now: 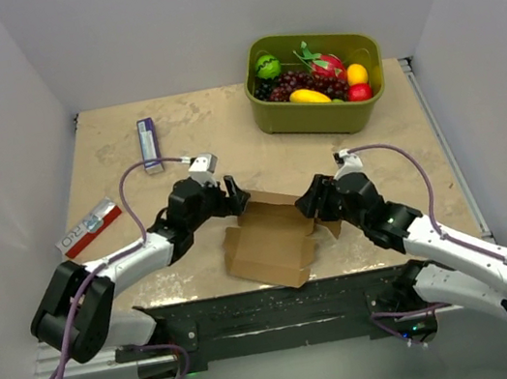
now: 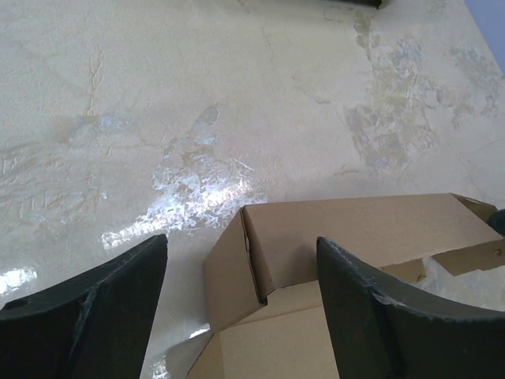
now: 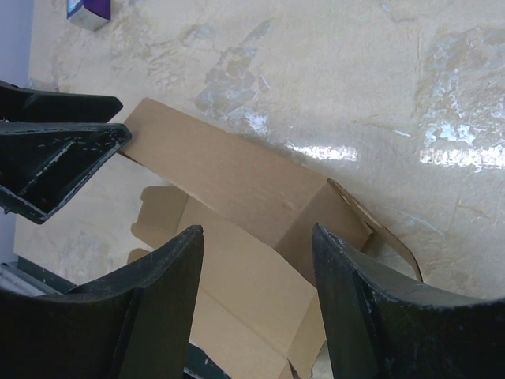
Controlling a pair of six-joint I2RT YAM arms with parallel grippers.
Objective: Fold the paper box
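The paper box [image 1: 268, 241] is plain brown cardboard lying partly formed at the table's near middle, with its back wall raised and its front flaps flat. My left gripper [image 1: 236, 198] is at its back left corner. In the left wrist view the left gripper [image 2: 242, 243] stands open, its fingers on either side of the upright side flap of the box [image 2: 355, 229] without pressing it. My right gripper [image 1: 311, 201] is at the back right corner. There the right gripper [image 3: 256, 233] is closing over the box [image 3: 229, 178], astride the corner fold.
A green bin [image 1: 320, 121] of toy fruit stands at the back right. A slim purple-and-white box [image 1: 148, 144] lies at the back left, and a red-and-white box [image 1: 89, 228] by the left edge. The black base rail [image 1: 275, 308] runs just in front of the cardboard.
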